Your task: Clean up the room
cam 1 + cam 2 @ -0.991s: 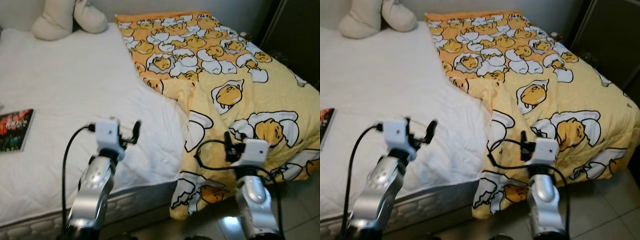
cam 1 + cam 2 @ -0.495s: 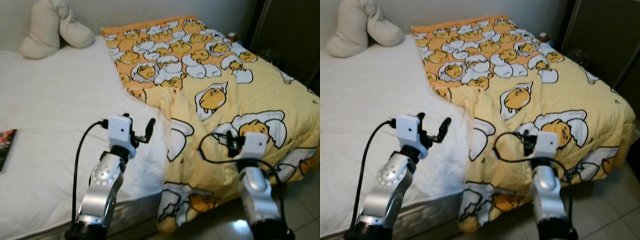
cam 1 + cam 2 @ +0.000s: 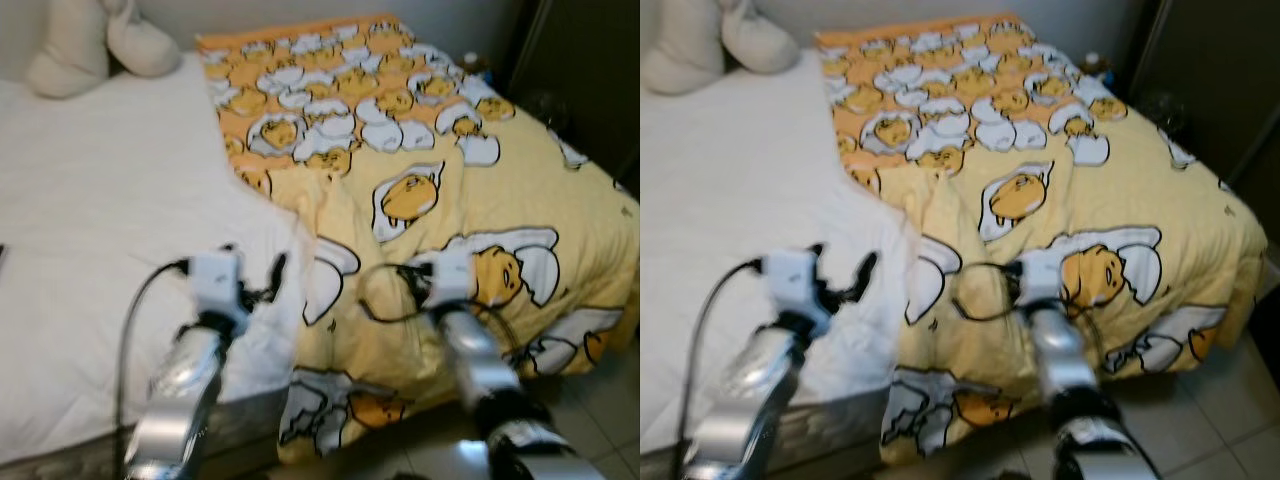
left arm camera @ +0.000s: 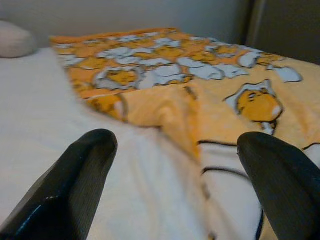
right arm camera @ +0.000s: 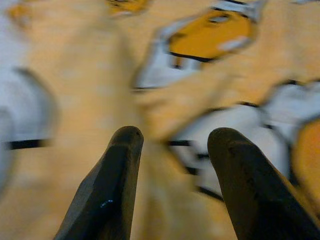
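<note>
The yellow egg-print blanket (image 3: 450, 190) lies crumpled over the robot's right half of the bed (image 3: 110, 230), its inner edge bunched in a ridge near the middle of the mattress and its lower edge hanging over the foot of the bed toward the tiled floor (image 3: 1200, 420); the white sheet on the other half lies bare, with a cream pillow (image 3: 90, 50) at the head by the wall. The step in hand looks to be straightening that blanket, so you would do well to take it by the bunched inner edge rather than in the middle of a flat panel, where soft cloth gives the fingers little to bite on. Pinch a good fold, lift only enough to free it, and draw it across the sheet evenly, so that it spreads instead of dragging into a new heap. The pictures are blurred, so settle your stance before closing on the cloth. Your left end effector (image 4: 170, 185) hovers over the white sheet just beside the blanket's ridge, its two fingers spread wide and holding nothing, the forearm raised from below and pointing up the bed. Your right end effector (image 5: 172, 150) hangs close above the blanket's printed surface near the foot of the bed, fingers parted and empty, with its cable looped beside the wrist.
</note>
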{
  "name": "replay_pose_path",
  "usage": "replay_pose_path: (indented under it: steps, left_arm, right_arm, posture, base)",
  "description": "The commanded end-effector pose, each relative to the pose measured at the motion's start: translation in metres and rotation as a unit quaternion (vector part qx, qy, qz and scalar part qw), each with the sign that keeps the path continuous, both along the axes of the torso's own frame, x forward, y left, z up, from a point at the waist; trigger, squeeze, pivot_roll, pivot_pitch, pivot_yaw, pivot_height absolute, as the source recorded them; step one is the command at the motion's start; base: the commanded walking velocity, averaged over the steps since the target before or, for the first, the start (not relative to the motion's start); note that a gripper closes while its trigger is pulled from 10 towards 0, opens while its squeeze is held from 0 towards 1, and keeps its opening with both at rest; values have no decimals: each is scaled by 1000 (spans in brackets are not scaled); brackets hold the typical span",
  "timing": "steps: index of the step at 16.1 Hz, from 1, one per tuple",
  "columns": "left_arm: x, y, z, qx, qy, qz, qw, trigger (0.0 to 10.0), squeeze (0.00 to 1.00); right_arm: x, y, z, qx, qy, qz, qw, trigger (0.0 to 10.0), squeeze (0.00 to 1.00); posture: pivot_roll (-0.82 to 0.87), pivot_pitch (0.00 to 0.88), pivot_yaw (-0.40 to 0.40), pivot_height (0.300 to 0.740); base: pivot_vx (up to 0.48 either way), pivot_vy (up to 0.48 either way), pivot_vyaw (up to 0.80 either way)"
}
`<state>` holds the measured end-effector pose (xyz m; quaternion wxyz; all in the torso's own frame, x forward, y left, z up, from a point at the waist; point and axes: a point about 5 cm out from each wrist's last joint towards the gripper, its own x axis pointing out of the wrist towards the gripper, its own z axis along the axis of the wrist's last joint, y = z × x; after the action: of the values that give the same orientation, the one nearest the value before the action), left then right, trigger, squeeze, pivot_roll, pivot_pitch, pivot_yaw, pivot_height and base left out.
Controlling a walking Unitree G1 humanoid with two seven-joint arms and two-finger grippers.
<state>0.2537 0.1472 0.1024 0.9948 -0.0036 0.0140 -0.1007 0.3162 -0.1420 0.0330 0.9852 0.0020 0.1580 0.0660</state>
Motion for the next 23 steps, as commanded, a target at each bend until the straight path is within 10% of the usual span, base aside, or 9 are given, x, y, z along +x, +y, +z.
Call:
replay_pose_path:
  steps: [1, 5, 10, 23]
  left_arm:
    - [-3, 7, 5, 1, -4, 10, 1000, 10000, 0]
    - [-33, 25, 14, 26, 9, 29, 999, 10000, 0]
    - [-83, 30, 26, 50, 51, -3, 997, 10000, 0]
    - [-115, 18, 36, 67, 103, -15, 992, 10000, 0]
  right_arm:
    - [0, 9, -2, 3, 9, 17, 1000, 10000, 0]
    - [-6, 38, -11, 14, 26, 55, 998, 10000, 0]
    - [-10, 29, -24, -30, 60, -4, 998, 10000, 0]
    - [15, 30, 1, -33, 34, -23, 999, 10000, 0]
  posture:
    - [136, 0, 60, 740]
    - [213, 70, 78, 740]
    - [303, 237, 151, 740]
    - [342, 351, 162, 740]
  base:
    - [0, 0, 0]
    - [0, 0, 0]
    - [0, 0, 0]
    - [0, 0, 0]
